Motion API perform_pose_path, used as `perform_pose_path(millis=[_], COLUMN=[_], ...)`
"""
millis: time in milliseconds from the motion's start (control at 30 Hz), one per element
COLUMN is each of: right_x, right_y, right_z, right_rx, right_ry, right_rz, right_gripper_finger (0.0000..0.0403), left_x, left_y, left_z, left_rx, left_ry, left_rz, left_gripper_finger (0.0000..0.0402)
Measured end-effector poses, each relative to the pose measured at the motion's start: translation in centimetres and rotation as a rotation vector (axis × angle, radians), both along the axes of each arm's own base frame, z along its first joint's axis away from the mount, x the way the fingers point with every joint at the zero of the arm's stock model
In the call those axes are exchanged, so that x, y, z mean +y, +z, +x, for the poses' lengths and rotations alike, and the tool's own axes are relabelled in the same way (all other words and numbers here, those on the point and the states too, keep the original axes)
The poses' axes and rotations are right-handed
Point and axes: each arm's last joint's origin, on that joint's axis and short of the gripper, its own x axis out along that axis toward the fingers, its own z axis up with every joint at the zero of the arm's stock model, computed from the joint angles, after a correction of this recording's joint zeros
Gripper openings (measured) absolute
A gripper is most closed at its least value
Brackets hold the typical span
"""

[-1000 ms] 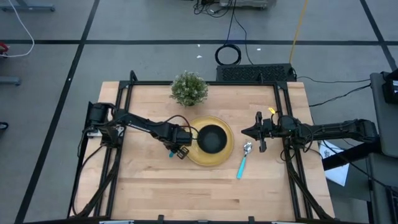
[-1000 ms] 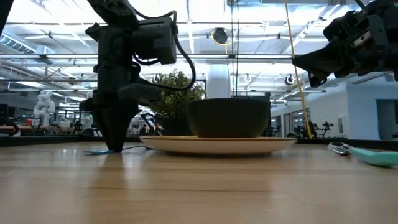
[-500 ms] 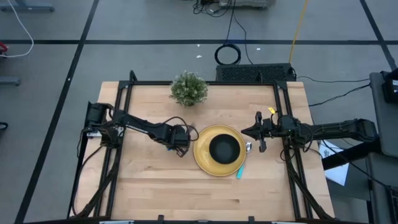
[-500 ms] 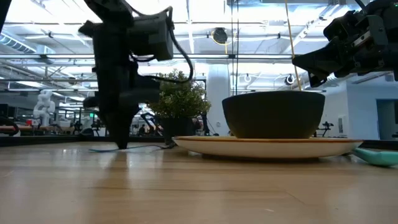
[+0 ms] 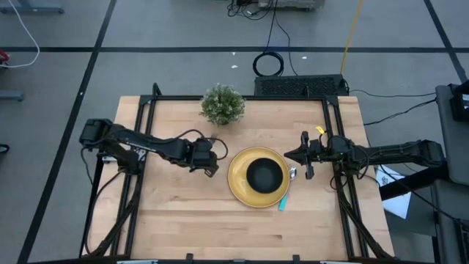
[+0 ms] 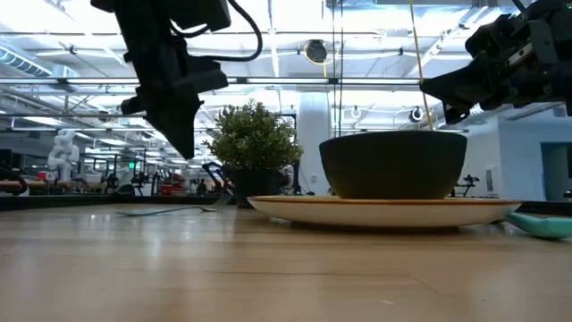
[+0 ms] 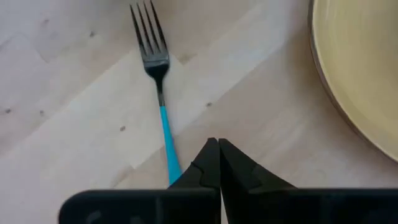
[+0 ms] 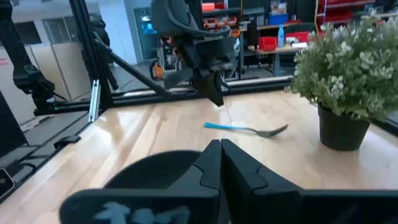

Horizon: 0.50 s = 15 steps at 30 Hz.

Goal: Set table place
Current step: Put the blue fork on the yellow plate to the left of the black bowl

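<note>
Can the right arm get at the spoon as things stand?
Probably not cleanly: the spoon lies mostly under the yellow plate's rim, only its ends showing. The right gripper hangs close, jaws shut, nothing else between.

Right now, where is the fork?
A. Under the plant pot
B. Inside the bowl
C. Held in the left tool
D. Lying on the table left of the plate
D: the fork lies flat on the table beside the plate, with the left tool shut and lifted above it.
</note>
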Motion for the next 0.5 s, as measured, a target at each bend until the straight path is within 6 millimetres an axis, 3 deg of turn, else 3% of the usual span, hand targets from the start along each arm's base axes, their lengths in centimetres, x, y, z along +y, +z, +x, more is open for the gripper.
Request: perform_pose_path(millis=[500], right_x=[0.00], right_y=[0.02], right_z=[0.00], right_rx=[-0.001], right_ry=[0.000], right_rz=[0.000], right_gripper_finger=[0.0000], left_x=[0.40], left_y=[-0.40], left_z=[0.21], left_rx=[0.028], left_ry=[-0.024], left_rz=[-0.046], left_gripper_finger=[0.0001])
